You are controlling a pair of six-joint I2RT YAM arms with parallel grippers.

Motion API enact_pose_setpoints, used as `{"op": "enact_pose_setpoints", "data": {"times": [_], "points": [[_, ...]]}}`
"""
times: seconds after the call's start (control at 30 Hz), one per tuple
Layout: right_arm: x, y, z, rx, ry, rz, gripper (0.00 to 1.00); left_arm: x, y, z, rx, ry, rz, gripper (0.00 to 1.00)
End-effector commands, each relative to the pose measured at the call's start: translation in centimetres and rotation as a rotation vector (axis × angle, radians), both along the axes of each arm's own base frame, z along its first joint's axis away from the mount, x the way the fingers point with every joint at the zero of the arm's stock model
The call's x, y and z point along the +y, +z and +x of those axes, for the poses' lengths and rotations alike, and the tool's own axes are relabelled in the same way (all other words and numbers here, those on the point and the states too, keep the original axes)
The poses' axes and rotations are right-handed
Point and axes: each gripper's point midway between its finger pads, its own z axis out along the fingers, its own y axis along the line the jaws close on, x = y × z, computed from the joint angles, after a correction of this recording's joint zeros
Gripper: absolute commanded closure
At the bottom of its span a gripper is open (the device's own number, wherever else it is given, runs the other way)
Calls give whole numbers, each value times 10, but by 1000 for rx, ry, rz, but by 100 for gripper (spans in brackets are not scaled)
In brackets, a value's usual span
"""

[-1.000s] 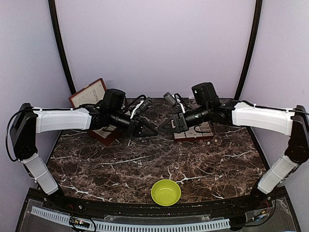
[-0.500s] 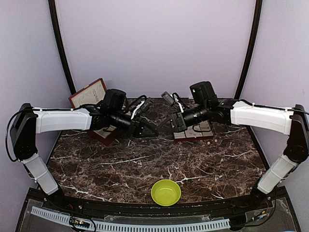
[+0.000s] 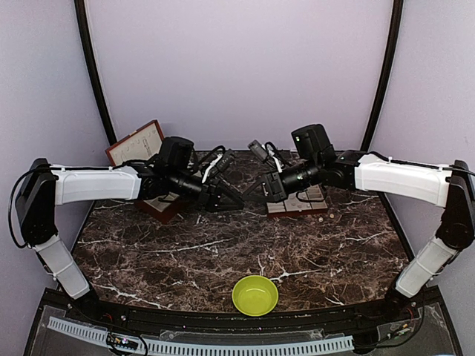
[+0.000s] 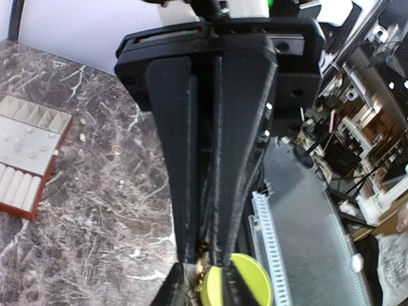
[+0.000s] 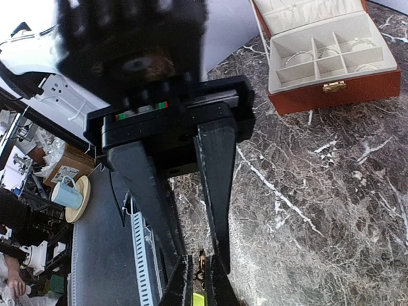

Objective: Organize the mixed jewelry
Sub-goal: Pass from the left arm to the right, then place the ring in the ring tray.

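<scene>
the yellow-green bowl (image 3: 255, 294) sits nearest, close to the front edge of the dark marble table (image 3: 185, 252). above mid-table the two arms meet tip to tip. the right gripper (image 5: 203, 258) is pinched closed on a small gold-toned loop (image 5: 201, 264), held in the air over the marble. the left gripper (image 4: 203, 254) has its fingers on either side of the same loop with only a thin slit between them; whether they grip it i cannot tell. farther back on the right, the brown-edged tray (image 4: 18, 183) carries tiny pale beads (image 4: 19, 143), with a couple of loose pieces (image 4: 116, 150) on the marble beside it. back left, the open red-brown box (image 5: 331, 89) holds thin silvery hoops (image 5: 298, 58) in its cream compartments.
</scene>
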Motion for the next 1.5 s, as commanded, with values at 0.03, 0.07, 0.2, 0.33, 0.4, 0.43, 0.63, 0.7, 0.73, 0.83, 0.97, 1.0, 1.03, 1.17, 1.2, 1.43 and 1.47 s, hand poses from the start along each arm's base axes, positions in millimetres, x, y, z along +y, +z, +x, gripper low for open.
{"op": "enact_pose_setpoints", "data": {"times": [0.03,0.07,0.2,0.33,0.4,0.43,0.63,0.7,0.73,0.83,0.97,1.0,1.03,1.17,1.2,1.43,1.47], "points": [[-5,3,20,-76,-109,-64,100,4,-1,8,-55,79,30,46],[-9,0,25,-85,-133,-87,100,6,0,9,-69,93,35,39],[-29,-19,45,-121,-220,-186,100,16,11,23,-164,200,54,33],[-55,-45,72,-173,-302,-306,100,37,29,44,-241,330,75,31],[-69,-58,86,-200,-330,-355,100,49,37,54,-281,387,85,30],[-75,-65,93,-211,-342,-377,100,54,43,55,-291,400,81,30],[-105,-111,128,-276,-381,-538,100,83,53,66,-327,486,84,30],[-110,-124,135,-294,-379,-586,100,87,54,65,-338,497,89,29],[-112,-129,139,-308,-379,-602,100,88,55,65,-342,501,88,29],[-114,-136,151,-345,-381,-631,100,88,59,64,-346,494,79,29],[-111,-142,160,-385,-365,-641,100,87,58,61,-332,486,84,29],[-110,-145,162,-390,-358,-647,100,88,57,61,-327,486,89,29],[-109,-148,163,-392,-351,-653,100,88,57,61,-327,485,90,29],[-106,-159,167,-389,-322,-675,100,88,56,61,-320,483,95,29],[-105,-160,169,-395,-318,-675,100,88,54,61,-316,483,98,29],[-99,-170,175,-405,-271,-701,100,87,56,60,-312,479,95,29],[-98,-172,175,-407,-267,-706,100,88,56,60,-314,480,95,29]]}}
